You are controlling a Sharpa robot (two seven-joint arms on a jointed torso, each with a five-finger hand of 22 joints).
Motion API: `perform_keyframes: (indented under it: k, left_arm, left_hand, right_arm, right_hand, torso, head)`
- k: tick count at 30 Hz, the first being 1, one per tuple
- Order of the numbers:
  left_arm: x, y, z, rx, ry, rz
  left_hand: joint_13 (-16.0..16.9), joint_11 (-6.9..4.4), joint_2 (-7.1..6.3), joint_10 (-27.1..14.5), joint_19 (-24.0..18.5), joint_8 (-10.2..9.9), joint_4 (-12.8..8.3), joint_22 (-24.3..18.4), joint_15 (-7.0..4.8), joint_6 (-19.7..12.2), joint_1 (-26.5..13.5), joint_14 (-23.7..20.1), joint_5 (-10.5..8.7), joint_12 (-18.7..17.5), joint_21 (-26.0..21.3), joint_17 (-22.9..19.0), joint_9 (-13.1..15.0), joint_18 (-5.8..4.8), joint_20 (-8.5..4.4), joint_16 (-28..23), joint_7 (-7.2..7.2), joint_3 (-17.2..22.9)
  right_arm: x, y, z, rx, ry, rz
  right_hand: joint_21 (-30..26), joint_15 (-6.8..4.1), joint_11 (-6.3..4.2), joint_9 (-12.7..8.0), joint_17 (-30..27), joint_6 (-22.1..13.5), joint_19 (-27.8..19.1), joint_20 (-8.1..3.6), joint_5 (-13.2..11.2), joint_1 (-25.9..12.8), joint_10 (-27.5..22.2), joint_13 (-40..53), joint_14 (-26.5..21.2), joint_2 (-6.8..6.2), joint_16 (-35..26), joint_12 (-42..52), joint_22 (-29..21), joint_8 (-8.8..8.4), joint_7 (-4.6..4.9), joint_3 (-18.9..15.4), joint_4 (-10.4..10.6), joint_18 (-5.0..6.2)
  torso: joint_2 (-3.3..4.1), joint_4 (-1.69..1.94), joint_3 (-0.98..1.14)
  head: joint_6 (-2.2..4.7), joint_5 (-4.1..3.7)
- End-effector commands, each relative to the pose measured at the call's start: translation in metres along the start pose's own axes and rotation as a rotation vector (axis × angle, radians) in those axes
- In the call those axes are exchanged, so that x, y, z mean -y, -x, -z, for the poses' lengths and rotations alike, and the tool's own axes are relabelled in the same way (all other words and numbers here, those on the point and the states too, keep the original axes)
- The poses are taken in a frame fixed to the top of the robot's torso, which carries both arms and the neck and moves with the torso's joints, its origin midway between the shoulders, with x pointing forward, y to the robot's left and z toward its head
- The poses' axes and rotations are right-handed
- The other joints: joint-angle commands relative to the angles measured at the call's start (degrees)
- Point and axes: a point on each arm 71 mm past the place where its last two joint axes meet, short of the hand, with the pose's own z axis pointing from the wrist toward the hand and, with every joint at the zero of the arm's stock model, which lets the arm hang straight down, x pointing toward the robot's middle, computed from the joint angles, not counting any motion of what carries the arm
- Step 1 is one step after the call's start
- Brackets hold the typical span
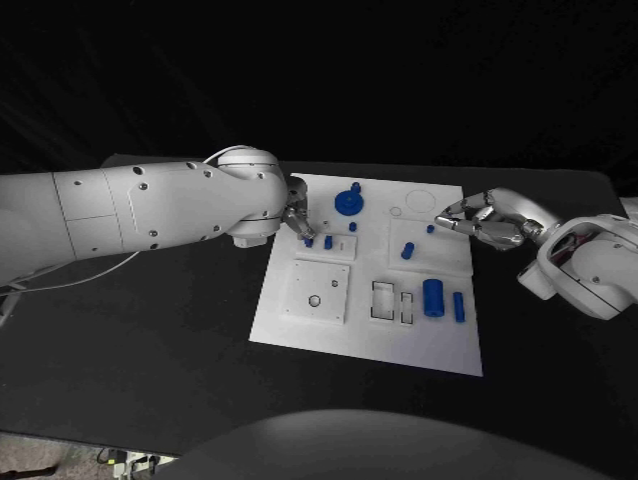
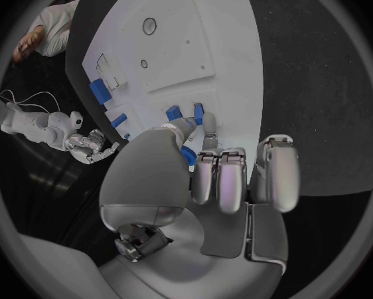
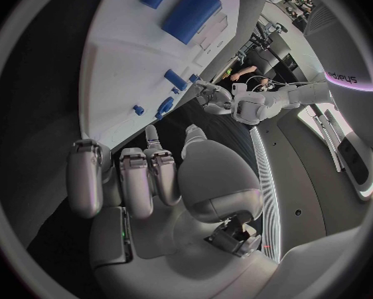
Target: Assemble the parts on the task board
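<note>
The white task board (image 1: pixel 298 325) lies mid-table. My left hand (image 1: pixel 296 218) hovers over its far left part, most fingers curled in, thumb and one finger reaching down to two small blue pegs (image 1: pixel 308 241) (image 1: pixel 328 241) that stand side by side. In the left wrist view these pegs (image 2: pixel 173 113) (image 2: pixel 198 111) sit right at the fingertips (image 2: pixel 209 123); whether one is pinched I cannot tell. A blue round gear (image 1: pixel 349 203) stands just behind. My right hand (image 1: pixel 481 222) is at the board's right edge with fingers curled, holding nothing, beside a tiny blue piece (image 1: pixel 429 229).
On the board's right half lie a fat blue cylinder (image 1: pixel 433 296), a thin one (image 1: pixel 459 306) and a short peg (image 1: pixel 407 250), beside two rectangular slots (image 1: pixel 393 301). A square plate with holes (image 1: pixel 321 290) lies nearer on the left. Black table surrounds the board.
</note>
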Motion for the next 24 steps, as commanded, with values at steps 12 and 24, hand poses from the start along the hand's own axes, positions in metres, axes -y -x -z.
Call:
perform_keyframes:
  k: [12, 24]
  left_arm:
    - [0.0027, -0.0022, -0.0014, -0.009, -0.008, -0.016]
    - [0.0044, -0.0057, -0.0025, -0.026, -0.009, -0.030]
  left_hand:
    - [15.08, -0.23, 0.49, 6.07, -0.10, -0.19, -0.46, 11.15, -0.24, 0.22, 0.03, 5.94, 0.27, 0.14, -0.40, 15.09, 0.03, 0.49, -0.40, 0.14, -0.34, 0.86]
    - [15.08, -0.24, 0.46, 6.07, -0.17, -0.23, -0.61, 11.11, -0.24, 0.24, 0.12, 5.94, 0.27, 0.14, -0.49, 15.09, -0.01, 0.52, -0.41, 0.14, -0.35, 1.00]
  right_arm:
    - [-0.0010, -0.0005, -0.0001, 0.001, 0.012, -0.001]
    - [-0.0008, -0.0001, 0.0005, 0.004, 0.012, -0.001]
  right_hand:
    - [-0.38, 0.35, 0.36, -0.09, 15.09, 0.05, -0.44, 0.00, 0.40, 0.64, 5.86, 15.08, 5.87, 0.01, 0.20, 0.22, 11.24, -0.34, -0.08, 0.05, -0.30, 1.18]
    - [-0.41, 0.35, 0.36, -0.09, 15.09, 0.06, -0.46, 0.00, 0.42, 0.68, 5.86, 15.08, 5.87, 0.01, 0.20, 0.22, 11.23, -0.33, -0.08, 0.05, -0.29, 1.19]
  torso:
    - [0.02, -0.02, 0.02]
    - [0.01, -0.05, -0.01]
  head:
    - [0.00, 0.10]
    - [0.00, 0.11]
